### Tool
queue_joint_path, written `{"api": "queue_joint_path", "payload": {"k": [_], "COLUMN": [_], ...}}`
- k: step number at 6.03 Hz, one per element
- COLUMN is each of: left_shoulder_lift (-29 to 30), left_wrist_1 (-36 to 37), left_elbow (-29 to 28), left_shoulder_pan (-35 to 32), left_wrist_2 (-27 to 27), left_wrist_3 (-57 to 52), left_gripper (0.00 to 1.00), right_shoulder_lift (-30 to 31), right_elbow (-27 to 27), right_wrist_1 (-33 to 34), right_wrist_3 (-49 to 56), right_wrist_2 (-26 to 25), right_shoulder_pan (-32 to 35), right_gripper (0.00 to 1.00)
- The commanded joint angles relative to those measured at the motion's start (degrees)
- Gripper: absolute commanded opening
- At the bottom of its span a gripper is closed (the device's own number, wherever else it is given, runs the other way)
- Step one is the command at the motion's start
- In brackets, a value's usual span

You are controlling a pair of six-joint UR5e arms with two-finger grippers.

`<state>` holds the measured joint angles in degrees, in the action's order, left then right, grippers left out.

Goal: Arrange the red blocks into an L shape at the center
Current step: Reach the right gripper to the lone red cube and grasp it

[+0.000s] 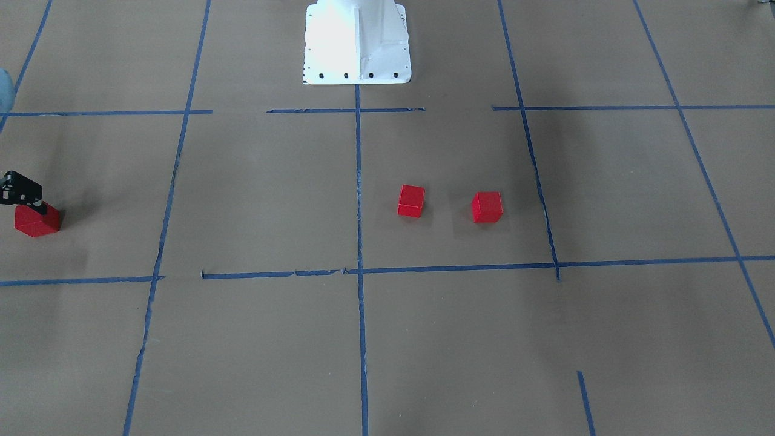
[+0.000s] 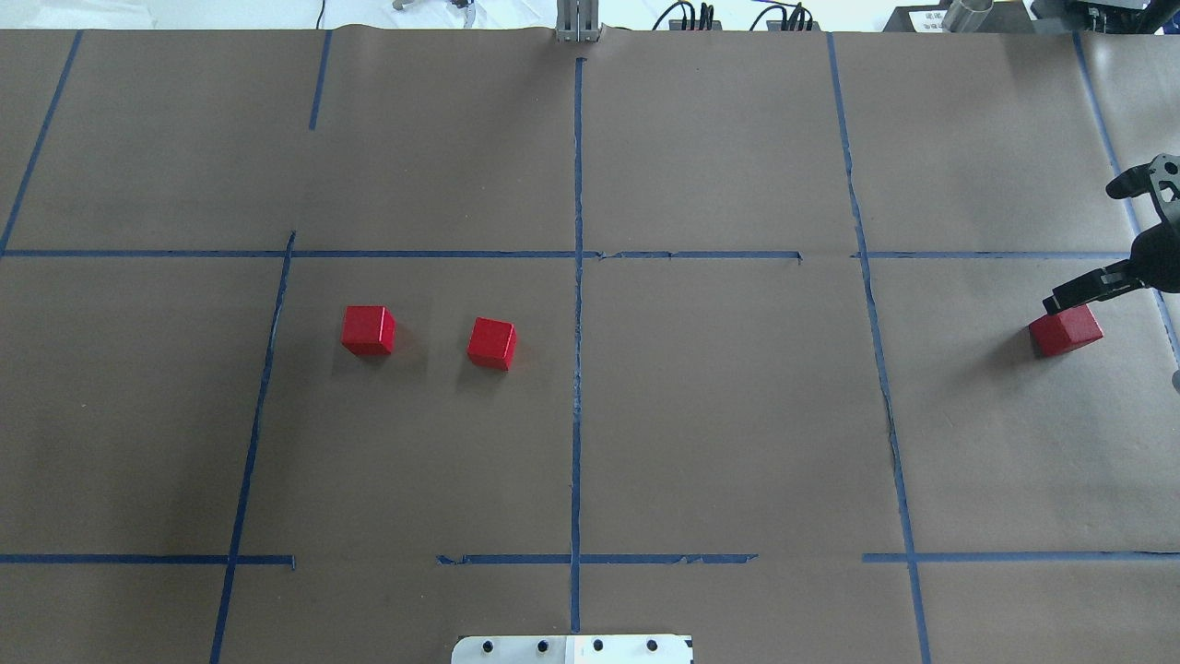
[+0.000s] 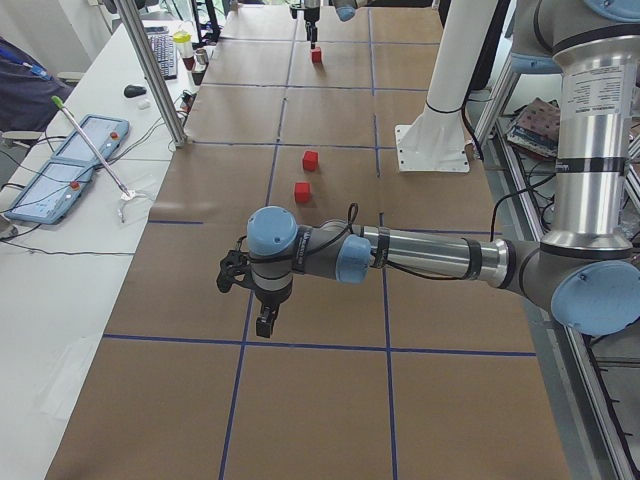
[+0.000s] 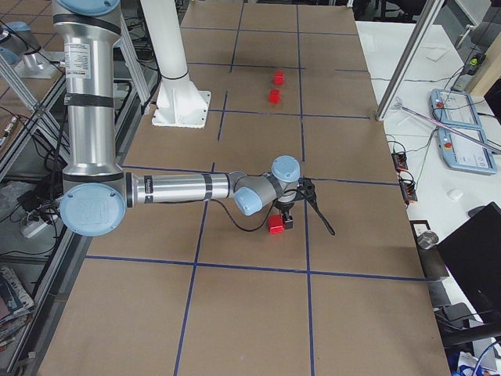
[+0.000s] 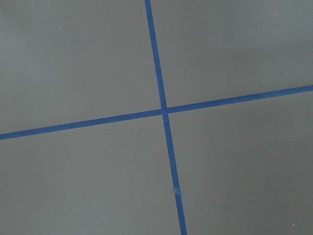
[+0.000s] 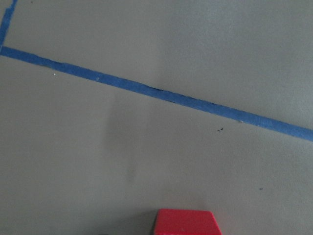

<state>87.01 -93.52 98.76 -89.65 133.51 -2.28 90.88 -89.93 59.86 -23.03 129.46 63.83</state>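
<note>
Two red blocks (image 2: pixel 368 330) (image 2: pixel 491 343) sit side by side, apart, on the brown paper left of the centre tape line; the front view shows them too (image 1: pixel 412 201) (image 1: pixel 487 207). The third red block (image 2: pixel 1066 330) lies at the far right edge. My right gripper (image 2: pixel 1080 247) is open above it, and one finger (image 2: pixel 1088 288) is just over the block's far edge, not gripping it. The right wrist view shows only that block's top (image 6: pixel 186 223). My left gripper (image 3: pixel 262 325) shows only in the exterior left view, over bare paper, and I cannot tell its state.
Blue tape lines (image 2: pixel 577 304) divide the brown paper into squares. The white robot base (image 1: pixel 357 42) stands at the table's near middle. A metal post (image 3: pixel 160 80) and a side table with teach pendants (image 3: pixel 70 165) stand beyond the table's far edge.
</note>
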Motion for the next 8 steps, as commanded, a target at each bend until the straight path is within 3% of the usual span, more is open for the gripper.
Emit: {"api": "queue_joint_path", "payload": {"k": [1,2,3,4,6,7,8], "left_shoulder_lift": [0.0,0.0,0.0,0.0,0.0,0.0,0.0], "left_wrist_1": [0.0,0.0,0.0,0.0,0.09,0.0,0.0], "left_elbow": [0.03,0.03,0.03,-0.05,-0.06,-0.06,0.03], "left_shoulder_pan": [0.0,0.0,0.0,0.0,0.0,0.0,0.0], "left_wrist_2": [0.0,0.09,0.09,0.0,0.0,0.0,0.0], "left_wrist_3": [-0.01,-0.01,-0.01,-0.01,-0.01,-0.01,-0.01], "left_gripper": [1.0,1.0,1.0,1.0,1.0,1.0,1.0], "right_shoulder_lift": [-0.09,-0.09,-0.09,0.0,0.27,-0.61,-4.88], "right_elbow": [3.08,3.18,3.18,3.1,1.44,-1.62,-7.74], "right_wrist_1": [-0.36,-0.27,-0.1,0.08,0.52,3.22,14.12], "right_wrist_3": [-0.08,-0.26,-0.26,-0.17,-0.26,-0.43,-1.39], "right_wrist_2": [-1.67,-2.28,-3.41,-3.34,-3.16,-2.55,-2.81], "right_shoulder_pan": [-1.69,-2.73,-3.79,-3.8,-3.62,-3.8,-3.71], "right_gripper": [1.0,1.0,0.79,0.35,0.03,0.03,0.0]}}
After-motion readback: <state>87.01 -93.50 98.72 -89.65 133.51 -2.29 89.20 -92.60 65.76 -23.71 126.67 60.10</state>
